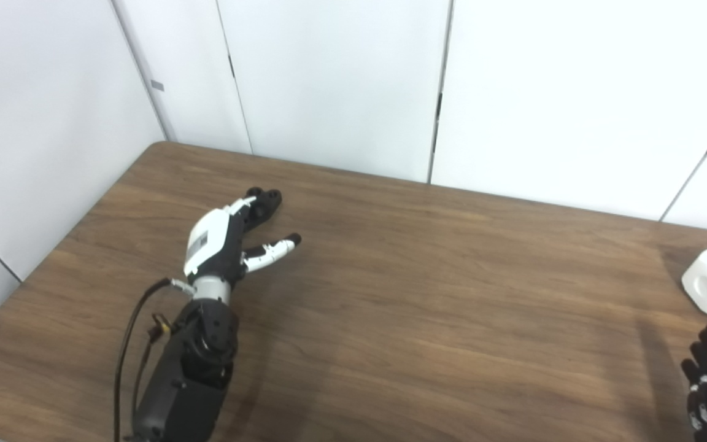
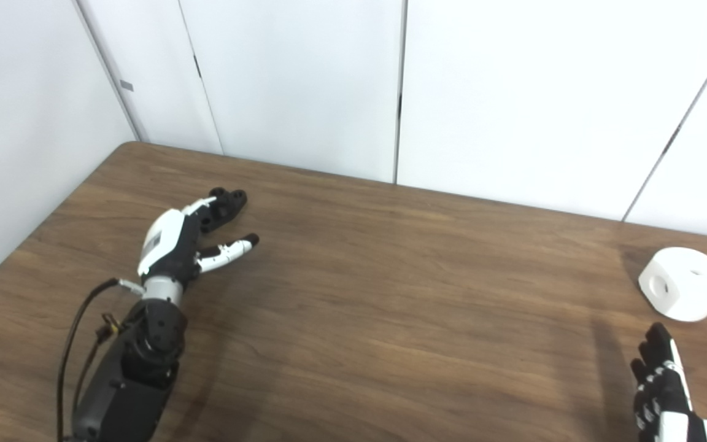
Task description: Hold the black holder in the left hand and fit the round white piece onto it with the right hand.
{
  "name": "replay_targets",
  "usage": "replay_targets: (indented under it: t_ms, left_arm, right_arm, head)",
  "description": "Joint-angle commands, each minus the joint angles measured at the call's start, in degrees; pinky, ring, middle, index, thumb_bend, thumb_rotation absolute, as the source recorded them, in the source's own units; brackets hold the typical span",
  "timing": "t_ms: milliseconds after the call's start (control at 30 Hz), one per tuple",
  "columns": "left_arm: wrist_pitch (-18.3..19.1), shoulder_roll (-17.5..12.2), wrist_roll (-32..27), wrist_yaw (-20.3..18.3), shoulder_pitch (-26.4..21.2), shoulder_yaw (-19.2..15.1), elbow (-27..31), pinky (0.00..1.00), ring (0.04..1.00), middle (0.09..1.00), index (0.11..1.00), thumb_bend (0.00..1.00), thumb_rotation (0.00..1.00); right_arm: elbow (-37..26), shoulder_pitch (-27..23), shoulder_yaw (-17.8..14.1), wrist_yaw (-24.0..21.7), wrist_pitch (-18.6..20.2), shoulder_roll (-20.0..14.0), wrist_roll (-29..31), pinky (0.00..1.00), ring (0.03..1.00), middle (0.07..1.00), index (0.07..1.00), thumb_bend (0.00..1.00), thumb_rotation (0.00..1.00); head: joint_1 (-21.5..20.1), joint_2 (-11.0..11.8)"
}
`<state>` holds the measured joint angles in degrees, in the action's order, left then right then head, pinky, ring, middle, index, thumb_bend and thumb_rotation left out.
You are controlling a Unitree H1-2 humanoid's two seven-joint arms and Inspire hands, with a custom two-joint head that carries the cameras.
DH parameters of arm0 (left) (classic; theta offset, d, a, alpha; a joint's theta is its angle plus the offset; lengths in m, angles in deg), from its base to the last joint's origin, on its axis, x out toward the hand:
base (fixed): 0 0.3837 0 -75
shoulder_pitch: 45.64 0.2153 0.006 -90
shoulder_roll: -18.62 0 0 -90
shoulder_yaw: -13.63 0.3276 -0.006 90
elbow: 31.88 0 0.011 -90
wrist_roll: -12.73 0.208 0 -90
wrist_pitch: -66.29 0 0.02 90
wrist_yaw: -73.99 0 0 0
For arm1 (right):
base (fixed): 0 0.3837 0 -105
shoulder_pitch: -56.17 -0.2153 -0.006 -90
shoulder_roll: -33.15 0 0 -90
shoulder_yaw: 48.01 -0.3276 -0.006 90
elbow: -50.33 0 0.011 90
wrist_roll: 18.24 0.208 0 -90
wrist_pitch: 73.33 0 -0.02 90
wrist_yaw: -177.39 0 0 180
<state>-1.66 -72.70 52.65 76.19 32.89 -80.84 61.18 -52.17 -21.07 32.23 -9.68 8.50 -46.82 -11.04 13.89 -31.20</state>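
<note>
On the left of the wooden table (image 2: pixel 353 294), left hand (image 2: pixel 172 242) stretched forward, fingers apart, thumb splayed to the side, fingertips over the black holder (image 2: pixel 226 205); cannot tell whether touching it. Bare wood across the middle. Far right, round white piece (image 2: pixel 683 291) resting on the table. Just below it, right hand (image 2: pixel 663 383), fingers extended and apart, empty, near the piece but apart from it.

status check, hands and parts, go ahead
Left hand open, fingertips at the black holder, not gripping. Right hand open, short of the white piece. Table between them clear.
</note>
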Motion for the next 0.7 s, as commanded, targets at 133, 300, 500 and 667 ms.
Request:
replay_targets:
  t_ms: [133, 300, 500, 667]
  left_arm:
    - [-1.0, -4.9, 5.1, 6.7, -6.3, -0.8, -0.5, 0.96, 0.975, 0.940, 0.859, 0.81, 0.48]
    - [-0.9, -4.9, 5.5, 8.0, -5.6, -1.3, 0.3, 0.98, 0.986, 0.950, 0.867, 0.80, 0.49]
    - [-2.2, -4.9, 5.3, 10.1, -4.9, -1.5, 0.7, 0.96, 0.982, 0.947, 0.871, 0.80, 0.51]
    - [1.2, -6.2, 6.8, 7.7, -6.0, -0.4, -0.3, 0.97, 0.981, 0.942, 0.866, 0.80, 0.53]
  right_arm:
    - [-3.7, 18.5, 1.4, -0.8, -4.1, 2.6, 1.1, 1.00, 1.000, 1.000, 0.969, 0.60, 1.00]
    - [-4.2, 18.8, 1.4, -0.8, -3.7, 2.5, 1.1, 1.00, 1.000, 1.000, 0.973, 0.61, 1.00]
    - [-4.5, 19.0, 1.4, -0.7, -3.4, 2.3, 0.9, 1.00, 1.000, 1.000, 0.973, 0.61, 1.00]
    - [-4.3, 19.1, 1.3, -0.6, -3.8, 2.4, 0.3, 1.00, 1.000, 1.000, 0.975, 0.59, 1.00]
  head:
    - [0.0, -0.2]
    - [0.2, -0.5]
    - [0.4, -0.7]
    - [0.5, -0.7]
